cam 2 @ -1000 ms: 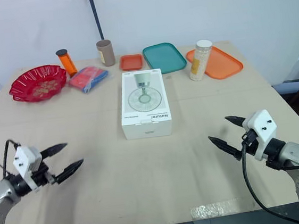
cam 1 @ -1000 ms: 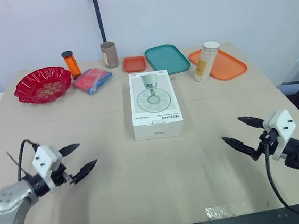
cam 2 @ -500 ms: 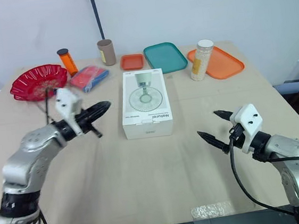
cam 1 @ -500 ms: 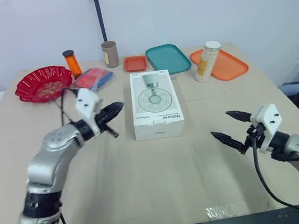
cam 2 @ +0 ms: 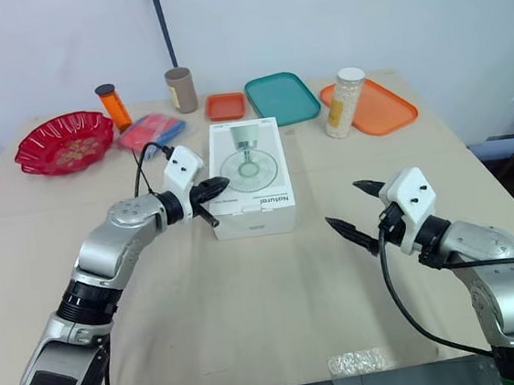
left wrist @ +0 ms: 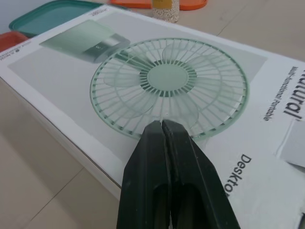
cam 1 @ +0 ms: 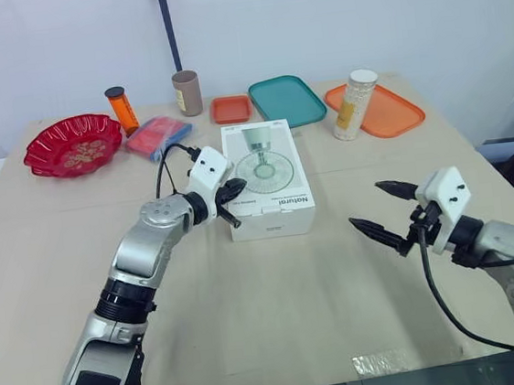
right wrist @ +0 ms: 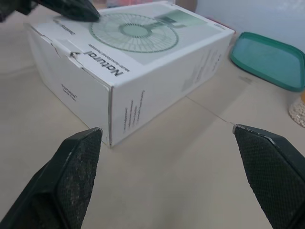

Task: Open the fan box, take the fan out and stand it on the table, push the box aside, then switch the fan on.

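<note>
Task obj: white rectangular cardboard fan box [cam 1: 267,178], flat on beige worktop [cam 1: 250,303], lid shut, green fan print + "Natural" text on top. Long axis runs away from robot, near short end faces it. L gripper [cam 1: 230,193] is the nearer arm: fingers pressed together, tips over box top at its left edge, nr the front corner; can't tell if touching. R gripper [cam 1: 366,205] sits off box's right side, apart from it, fingers spread wide, empty. Opening prob. has to start at box's near end.
</note>
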### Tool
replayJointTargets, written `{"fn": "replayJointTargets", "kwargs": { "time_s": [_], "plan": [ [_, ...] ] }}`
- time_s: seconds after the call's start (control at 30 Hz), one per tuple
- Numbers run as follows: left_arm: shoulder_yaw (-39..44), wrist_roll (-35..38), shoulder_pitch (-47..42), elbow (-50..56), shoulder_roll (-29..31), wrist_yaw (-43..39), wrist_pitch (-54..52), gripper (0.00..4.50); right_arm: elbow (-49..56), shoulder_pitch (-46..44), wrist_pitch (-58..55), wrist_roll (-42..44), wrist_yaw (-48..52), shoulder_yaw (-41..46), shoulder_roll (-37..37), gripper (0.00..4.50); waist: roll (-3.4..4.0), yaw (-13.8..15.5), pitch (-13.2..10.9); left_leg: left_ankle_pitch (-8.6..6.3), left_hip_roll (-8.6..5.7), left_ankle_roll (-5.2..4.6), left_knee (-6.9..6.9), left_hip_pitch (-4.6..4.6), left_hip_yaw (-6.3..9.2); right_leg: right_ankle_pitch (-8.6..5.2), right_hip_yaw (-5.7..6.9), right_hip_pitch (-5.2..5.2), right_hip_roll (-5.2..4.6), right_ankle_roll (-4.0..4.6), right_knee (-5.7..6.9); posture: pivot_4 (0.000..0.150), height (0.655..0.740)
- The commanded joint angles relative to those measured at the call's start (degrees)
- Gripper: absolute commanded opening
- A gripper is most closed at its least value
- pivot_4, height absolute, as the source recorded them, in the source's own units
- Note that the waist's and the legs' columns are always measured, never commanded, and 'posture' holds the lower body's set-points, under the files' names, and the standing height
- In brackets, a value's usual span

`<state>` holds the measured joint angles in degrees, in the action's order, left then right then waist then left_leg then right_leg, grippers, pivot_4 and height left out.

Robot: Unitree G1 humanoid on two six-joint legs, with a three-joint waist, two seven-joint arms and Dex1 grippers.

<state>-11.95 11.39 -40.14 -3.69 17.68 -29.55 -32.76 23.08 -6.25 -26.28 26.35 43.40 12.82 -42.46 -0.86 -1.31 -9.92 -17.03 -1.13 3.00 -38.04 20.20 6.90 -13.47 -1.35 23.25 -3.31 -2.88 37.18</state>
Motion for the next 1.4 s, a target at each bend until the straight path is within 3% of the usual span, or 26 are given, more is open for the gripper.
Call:
{"fn": "replayJointTargets", "kwargs": {
  "time_s": [0.03, 0.23, 0.57, 1.4],
  "plan": [
    [-0.8, -1.7, -0.1, 0.1, -1.3, 0.5, 0.4, 0.1, 5.1, -6.8, -4.3, 1.2, -2.6, -3.3, 0.1, 4.5, 0.0, 0.0, 0.0, 0.0, 0.0, 0.0, 0.0, 0.0, 0.0, 0.0, 0.0, 0.0, 0.0, 0.0, 0.0, 0.15, 0.74],
    [-0.8, -2.7, 0.0, 0.2, -1.7, 0.5, 0.0, 0.1, 5.9, -13.7, -7.3, -0.8, -3.9, -9.9, 1.2, 4.5, 0.01, 0.0, 0.0, 0.0, 0.0, 0.0, 0.01, 0.02, 0.02, -0.01, 0.02, 0.01, -0.01, -0.01, -0.02, 0.15, 0.74],
    [-0.7, -3.8, -0.1, 0.4, -2.7, 0.8, -0.7, 0.1, -1.3, -21.8, -5.8, -9.2, -4.6, -21.3, 5.3, 4.5, 0.04, 0.0, 0.0, 0.01, -0.04, 0.03, -0.04, 0.05, 0.04, 0.01, 0.03, 0.02, -0.06, -0.04, -0.01, 0.15, 0.74],
    [-2.2, -5.4, 1.1, 1.2, -4.3, -0.5, 1.8, 0.1, -10.0, -25.8, -3.1, -15.9, -5.4, -22.6, 9.0, 4.5, 0.04, 0.0, 0.0, 0.03, -0.08, 0.05, -0.06, 0.1, 0.08, 0.02, 0.05, 0.05, -0.1, -0.05, -0.01, 0.15, 0.74]
  ]
}}
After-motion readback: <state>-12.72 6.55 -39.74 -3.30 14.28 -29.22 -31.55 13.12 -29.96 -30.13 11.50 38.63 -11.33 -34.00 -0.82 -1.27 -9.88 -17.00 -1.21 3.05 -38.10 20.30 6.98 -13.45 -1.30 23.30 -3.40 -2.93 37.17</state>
